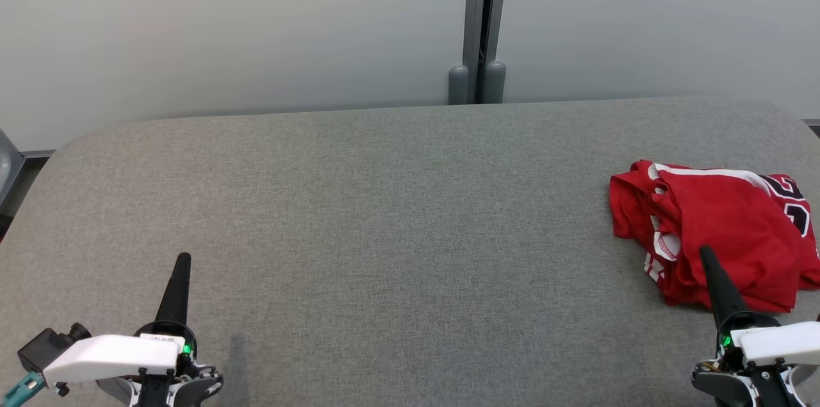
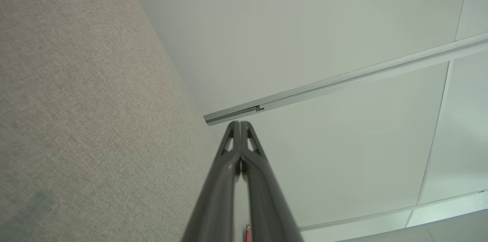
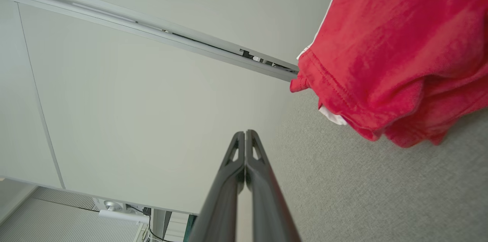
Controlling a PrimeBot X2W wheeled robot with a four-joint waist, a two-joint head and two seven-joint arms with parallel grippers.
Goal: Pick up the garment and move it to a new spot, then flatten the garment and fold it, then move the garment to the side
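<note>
Bright, even, diffuse light; faint shadows; sharp, wide-angle wrist views.

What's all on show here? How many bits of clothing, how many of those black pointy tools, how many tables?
Clothing: 1, the crumpled red garment
Black pointed tools: 2, the left tool and the right tool, both closed
Tables: 1, the grey table
Total: 4

The red fabric garment with white trim and black-and-white lettering lies crumpled in a loose, uneven heap near the right end of the grey fabric-covered bench
</note>
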